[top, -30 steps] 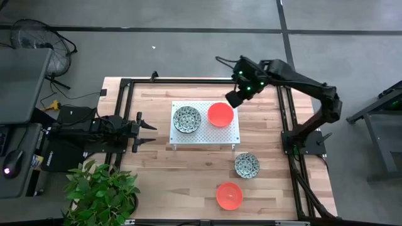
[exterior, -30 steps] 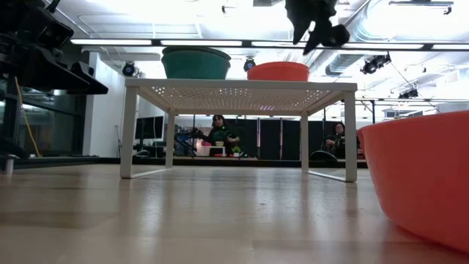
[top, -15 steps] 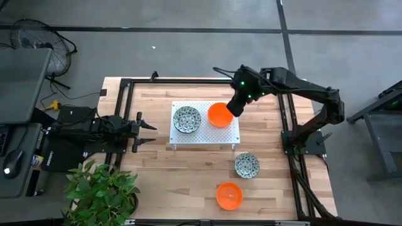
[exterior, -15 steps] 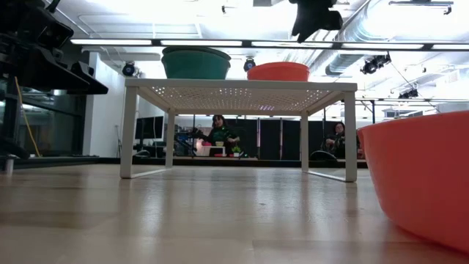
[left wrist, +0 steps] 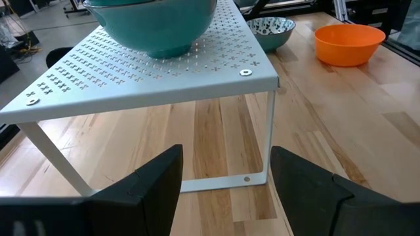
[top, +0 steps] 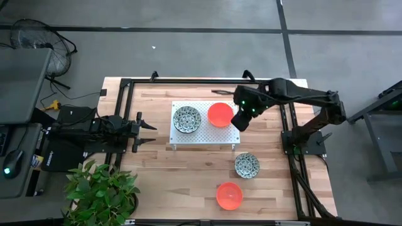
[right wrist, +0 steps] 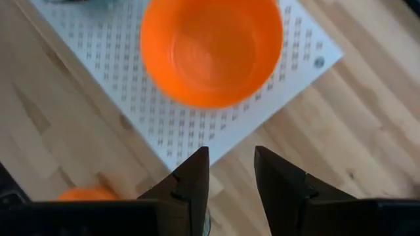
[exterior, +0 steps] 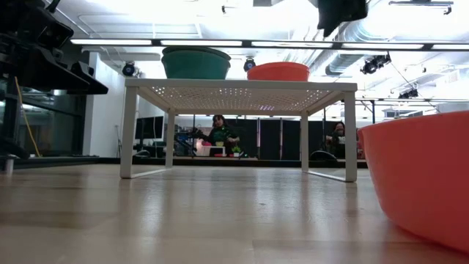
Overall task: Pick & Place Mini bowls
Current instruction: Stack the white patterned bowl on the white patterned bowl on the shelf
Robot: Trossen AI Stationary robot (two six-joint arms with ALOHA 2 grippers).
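On the white perforated platform (top: 205, 135) stand two mini bowls: a speckled one (top: 186, 118) and an orange one (top: 220, 114). Another speckled bowl (top: 247, 165) and another orange bowl (top: 229, 195) rest on the table toward its near edge. My right gripper (top: 240, 120) hangs above the platform's right edge, just right of the orange bowl (right wrist: 211, 49). It points down, open (right wrist: 231, 177), with nothing between its fingers. My left gripper (top: 147, 130) waits open (left wrist: 226, 190) at the table's left, facing the platform.
A black frame (top: 125, 85) runs around the wooden table top. A potted plant (top: 100, 191) stands at the near left corner. Bare wood lies between the platform and the two bowls on the table. People sit in the room behind (exterior: 220, 132).
My right gripper has moved from beyond the orange bowl's far right side toward the table's near edge, and now hangs over the platform's right edge. The bowls have stayed where they were.
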